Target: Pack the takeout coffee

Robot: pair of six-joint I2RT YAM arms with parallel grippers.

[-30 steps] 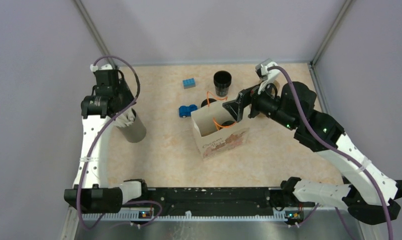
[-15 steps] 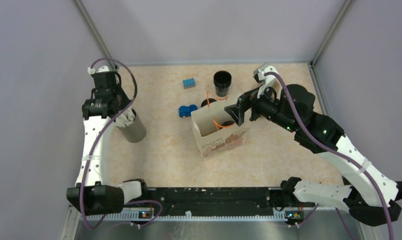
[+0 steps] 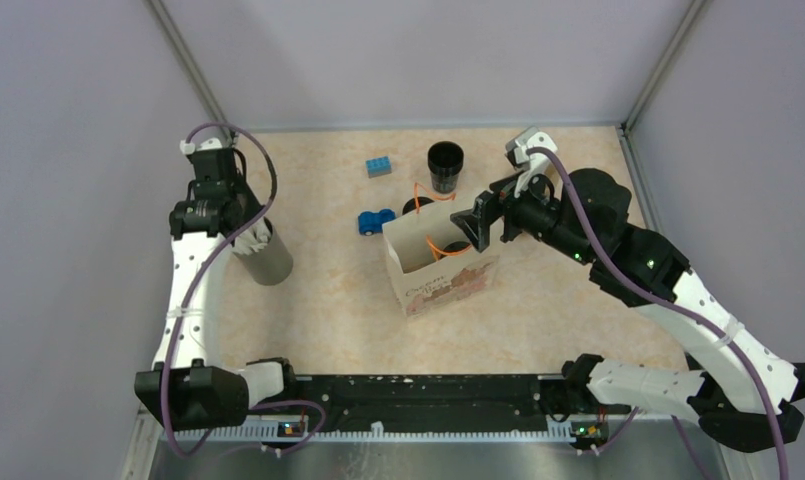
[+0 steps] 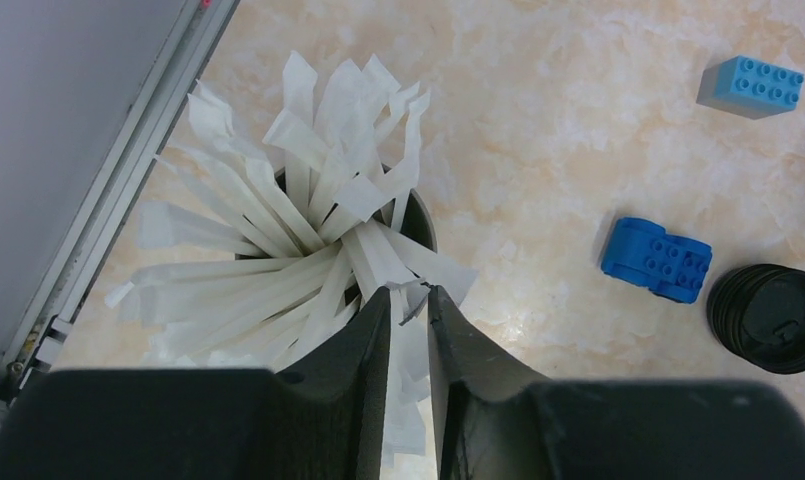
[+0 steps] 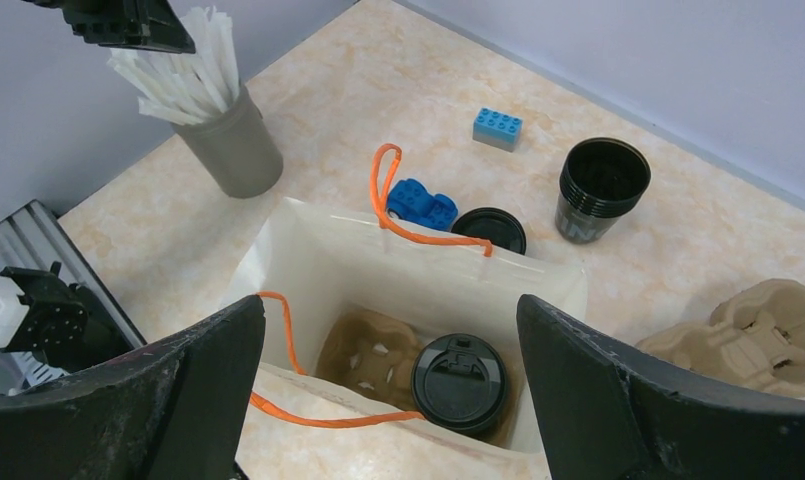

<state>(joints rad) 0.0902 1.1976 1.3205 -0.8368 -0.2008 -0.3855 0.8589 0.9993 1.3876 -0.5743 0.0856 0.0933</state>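
Black and lidded, the takeout coffee [image 5: 461,382] sits in the pulp carrier [image 5: 363,358] inside the paper bag [image 3: 443,280]. The right tool [image 5: 390,310] hangs released above it. At the bag's 9 o'clock, the left tool [image 4: 408,296] is clenched on a white wrapped stick [image 4: 409,390] in the grey cup [image 3: 265,260].

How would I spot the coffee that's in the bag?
Look for the white paper bag with orange handles in the middle of the table. Inside it, in a brown pulp carrier, is a black cup with its lid on. The other black cup, beyond the bag, stands open, and the spare lid lies flat on the table.
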